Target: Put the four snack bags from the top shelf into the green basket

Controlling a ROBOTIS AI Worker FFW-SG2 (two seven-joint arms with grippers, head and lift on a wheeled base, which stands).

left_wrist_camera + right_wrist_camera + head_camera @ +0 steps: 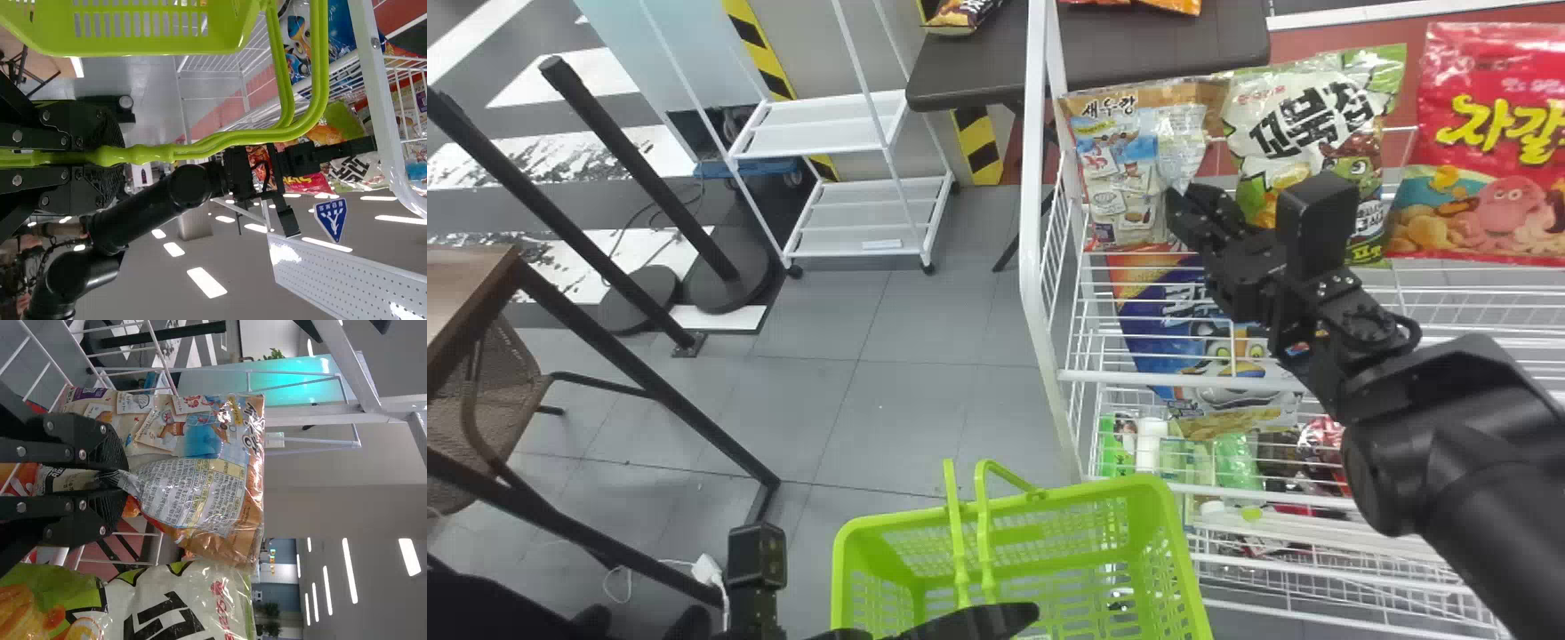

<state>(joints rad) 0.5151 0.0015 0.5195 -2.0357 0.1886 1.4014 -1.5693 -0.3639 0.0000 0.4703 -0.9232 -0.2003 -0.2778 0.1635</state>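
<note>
Head view, green basket [1120, 487] at my left pincer [996, 618], beyond it brown bag [1116, 169], green-and-white bag [1272, 129] and red bag [1485, 80] on the top shelf [1112, 377], left wrist view, basket handles [233, 139] clamped, right wrist view, my right pincer [1187, 204] pinching the brown bag.

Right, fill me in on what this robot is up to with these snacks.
The robot's right gripper has pinched the brown-and-blue snack bag at the end of the row at the top shelf. The green-and-white bag and the red bag stand farther along the row. The left gripper grips the handles of the green basket near the shelves. The pinched bag is not in the basket yet.
</note>
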